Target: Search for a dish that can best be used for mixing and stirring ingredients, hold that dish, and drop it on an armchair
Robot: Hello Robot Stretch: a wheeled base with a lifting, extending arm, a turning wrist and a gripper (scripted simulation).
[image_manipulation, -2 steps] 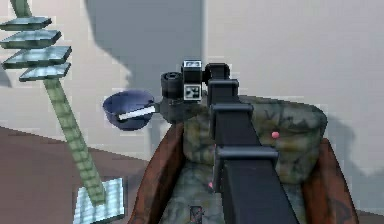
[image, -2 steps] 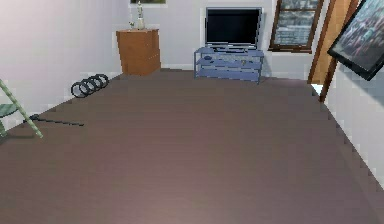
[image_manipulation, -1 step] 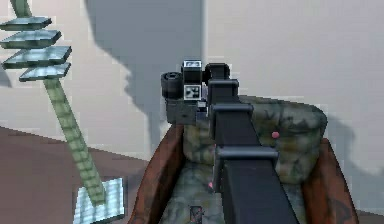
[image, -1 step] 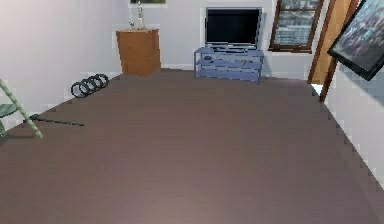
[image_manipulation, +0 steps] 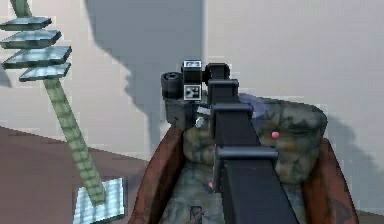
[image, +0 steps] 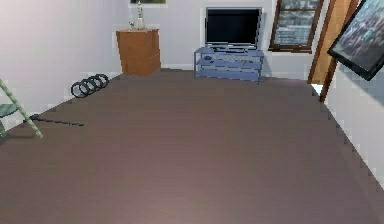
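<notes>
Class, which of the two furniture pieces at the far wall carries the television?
The blue stand, with the television on top; the brown cabinet stands left of it.

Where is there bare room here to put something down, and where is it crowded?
The widest free patch is the brown floor, bordered by the dark rings at the forward view's left and the TV stand and wooden cabinet at the back wall. The armchair seat is crowded: the arm stretches over it.
</notes>
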